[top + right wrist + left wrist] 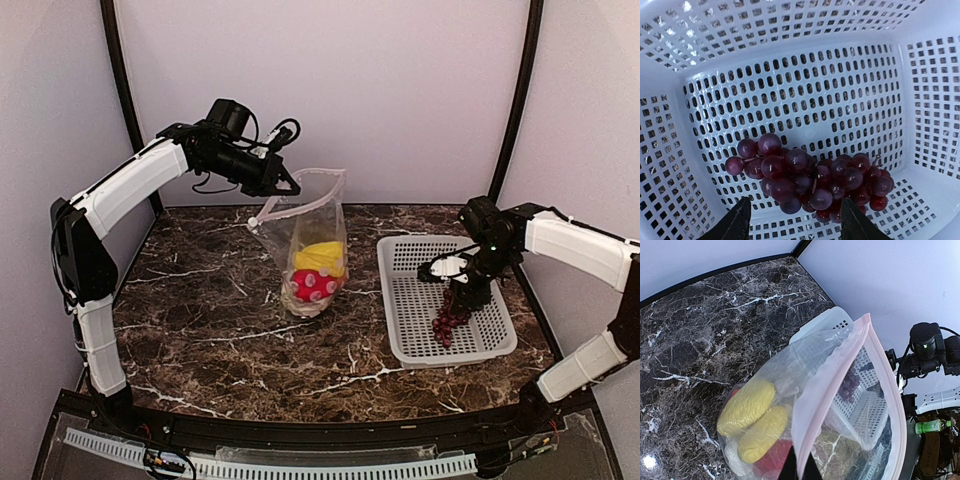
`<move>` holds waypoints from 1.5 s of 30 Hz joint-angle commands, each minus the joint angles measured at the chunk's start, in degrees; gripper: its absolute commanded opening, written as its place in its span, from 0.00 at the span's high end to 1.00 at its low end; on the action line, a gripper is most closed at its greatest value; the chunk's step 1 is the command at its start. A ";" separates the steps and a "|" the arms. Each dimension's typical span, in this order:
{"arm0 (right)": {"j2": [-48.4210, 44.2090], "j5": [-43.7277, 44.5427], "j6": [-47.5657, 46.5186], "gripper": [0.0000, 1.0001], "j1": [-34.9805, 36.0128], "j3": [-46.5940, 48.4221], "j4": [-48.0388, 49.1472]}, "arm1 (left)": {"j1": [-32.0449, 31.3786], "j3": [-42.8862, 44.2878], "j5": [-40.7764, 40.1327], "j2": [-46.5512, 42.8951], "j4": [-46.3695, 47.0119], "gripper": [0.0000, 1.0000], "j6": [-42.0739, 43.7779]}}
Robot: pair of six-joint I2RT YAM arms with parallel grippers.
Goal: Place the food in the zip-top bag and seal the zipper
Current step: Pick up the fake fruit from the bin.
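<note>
My left gripper (289,184) is shut on the pink-white zipper (832,390) partway along one side of the clear zip-top bag (305,235) and holds the mouth up and open; the bag's bottom rests on the table. Inside lie two yellow pieces (747,407), a red thing with pink spots and something white (732,456). A dark purple grape bunch (805,177) lies on the floor of the white perforated basket (392,300). My right gripper (795,222) hangs just above the grapes, open, with one finger on each side of the bunch's near end.
The basket (790,30) stands right of the bag on the dark marble table (190,300). Pale walls with black corner posts close in the back and both sides.
</note>
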 commanded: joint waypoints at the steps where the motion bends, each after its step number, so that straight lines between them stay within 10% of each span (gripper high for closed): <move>1: 1.75 3.47 -2.82 0.41 -0.04 -2.21 0.29 | 0.03 -1.31 0.74 -0.61 -0.24 0.99 0.62; 24: 12.02 7.54 -3.30 0.37 -0.06 -6.18 9.66 | 0.02 -1.97 1.32 -0.55 -0.95 0.99 0.90; 45: 6.65 -6.32 4.35 0.91 -0.06 10.83 3.14 | 0.06 -1.67 1.20 -0.51 -0.82 0.99 0.73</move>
